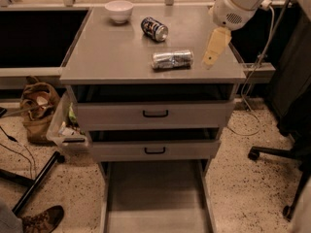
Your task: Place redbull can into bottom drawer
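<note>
The redbull can [172, 59] lies on its side on the desk [112, 52], a little right of centre in the upper frame. The gripper [210, 59] hangs just right of it, tip pointing down near the desk's right edge; whether it is spread or closed cannot be told. A blue can [154, 28] and a white bowl [119, 9] sit farther back. The bottom drawer [155, 198] stands pulled out at lower centre.

countertop [107, 57]: bowl [119, 9], redbull [172, 59], can [154, 28]; claw [209, 61] above
</note>
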`<action>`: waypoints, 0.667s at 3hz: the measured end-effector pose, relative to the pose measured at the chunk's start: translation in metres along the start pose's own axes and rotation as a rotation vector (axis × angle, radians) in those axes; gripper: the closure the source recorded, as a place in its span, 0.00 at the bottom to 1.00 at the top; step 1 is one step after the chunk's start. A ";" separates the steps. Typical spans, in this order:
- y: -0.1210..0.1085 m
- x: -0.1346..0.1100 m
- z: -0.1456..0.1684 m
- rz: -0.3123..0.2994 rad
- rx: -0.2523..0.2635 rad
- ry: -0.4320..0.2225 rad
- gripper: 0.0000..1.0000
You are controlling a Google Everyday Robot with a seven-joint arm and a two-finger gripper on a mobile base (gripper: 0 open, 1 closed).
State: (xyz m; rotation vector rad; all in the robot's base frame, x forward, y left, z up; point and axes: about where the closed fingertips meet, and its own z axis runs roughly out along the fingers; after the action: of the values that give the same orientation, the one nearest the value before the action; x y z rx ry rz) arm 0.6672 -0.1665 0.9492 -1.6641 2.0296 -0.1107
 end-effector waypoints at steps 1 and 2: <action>-0.024 -0.013 0.030 0.005 0.005 -0.030 0.00; -0.036 -0.021 0.060 0.008 -0.016 -0.048 0.00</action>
State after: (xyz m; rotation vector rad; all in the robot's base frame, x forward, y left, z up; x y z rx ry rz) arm 0.7277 -0.1409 0.9175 -1.6527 2.0066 -0.0508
